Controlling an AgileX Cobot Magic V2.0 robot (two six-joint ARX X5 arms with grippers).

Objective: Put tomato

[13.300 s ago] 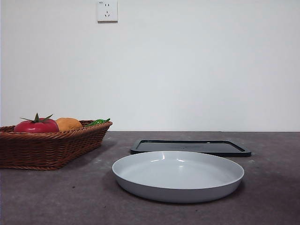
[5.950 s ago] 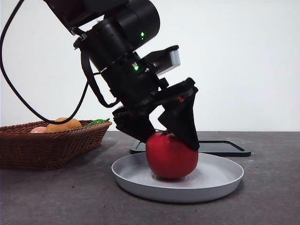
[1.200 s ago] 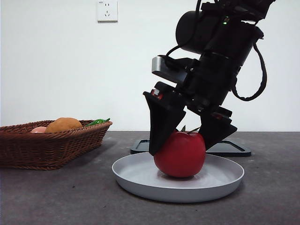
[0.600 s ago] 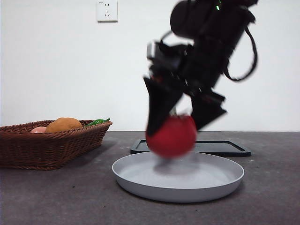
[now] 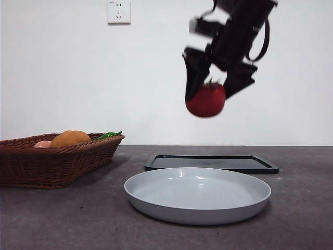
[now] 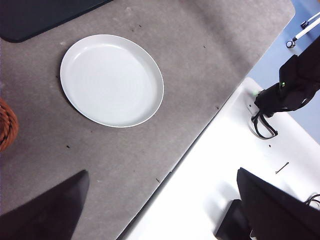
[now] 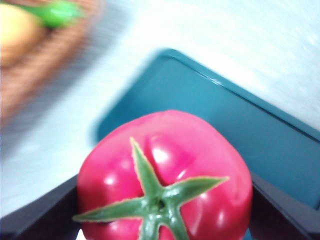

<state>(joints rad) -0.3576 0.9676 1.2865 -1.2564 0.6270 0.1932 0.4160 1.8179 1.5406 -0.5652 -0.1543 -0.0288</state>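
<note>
Overhead, right hand (image 5: pixel 212 83) grips tomato (image 5: pixel 205 100) above the tray (image 5: pixel 197 195); left hand (image 6: pixel 160 210) spread wide.

I see: grey plate (image 5: pixel 197 195) empty on counter (image 5: pixel 62 219) | black tray (image 5: pixel 210 163) behind it | wicker basket (image 5: pixel 54 164) far left, orange fruit (image 5: pixel 70 138) inside | wall socket (image 5: pixel 119 11)

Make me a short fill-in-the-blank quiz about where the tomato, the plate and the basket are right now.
1. The right gripper holds the round red tomato in the ____, above the table.
2. The round grey plate has ____ on it.
3. The flat black tray lies ____ the plate in the front view.
4. The orange-brown fruit sits in the woven brown ____.

Missing words: air; nothing; behind; basket
</note>
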